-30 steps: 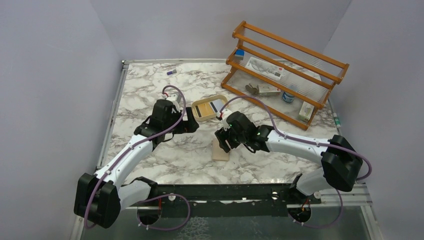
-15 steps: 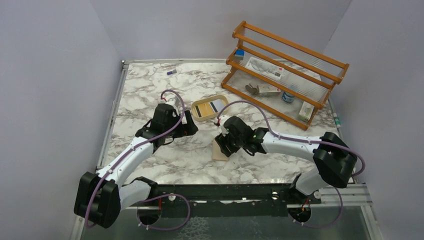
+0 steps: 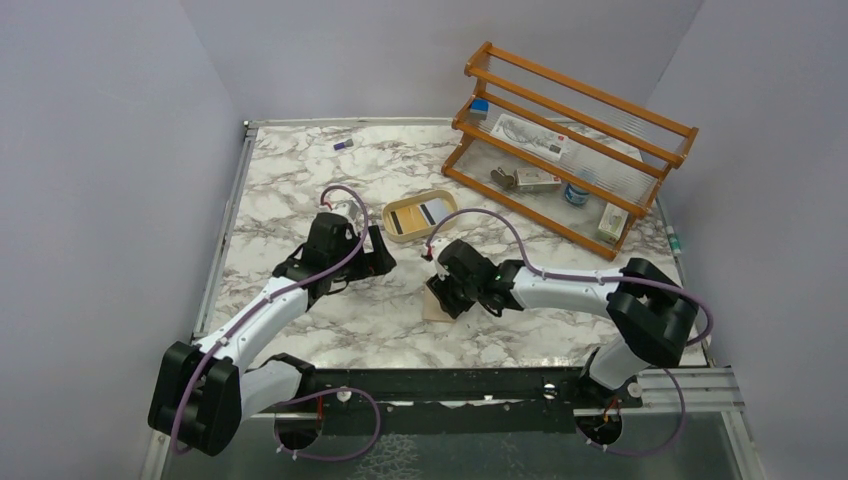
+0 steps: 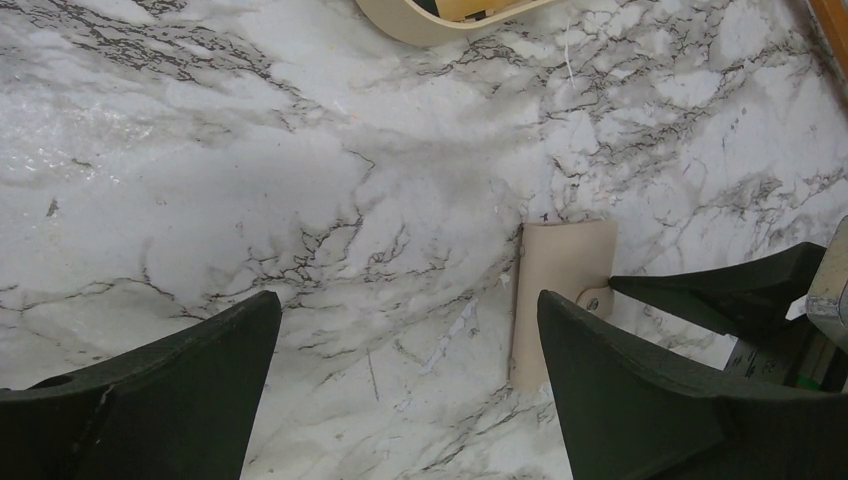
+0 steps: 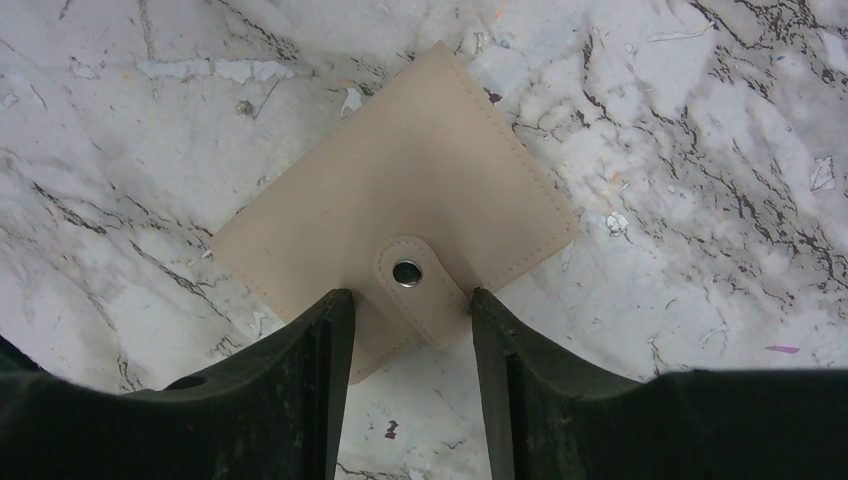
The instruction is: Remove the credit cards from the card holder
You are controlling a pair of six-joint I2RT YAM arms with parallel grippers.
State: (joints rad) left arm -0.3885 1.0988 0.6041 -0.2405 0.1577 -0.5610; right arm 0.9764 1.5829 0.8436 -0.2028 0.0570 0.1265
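Now step = unsnapping card holder, lying shut on table middle, toward near edge; R gripper jaws part-open either side of snap tab, no pinch yet. L gripper wide open, empty. Next: pinch tab, pull up w/o dragging holder

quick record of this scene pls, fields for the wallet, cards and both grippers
card holder: folded shut, flat on the marble table
snap tab: fastened
credit cards: none showing from the card holder
right gripper: open, one finger on each side of the snap tab, not clamped
left gripper: wide open over the table, left of the card holder, holding nothing
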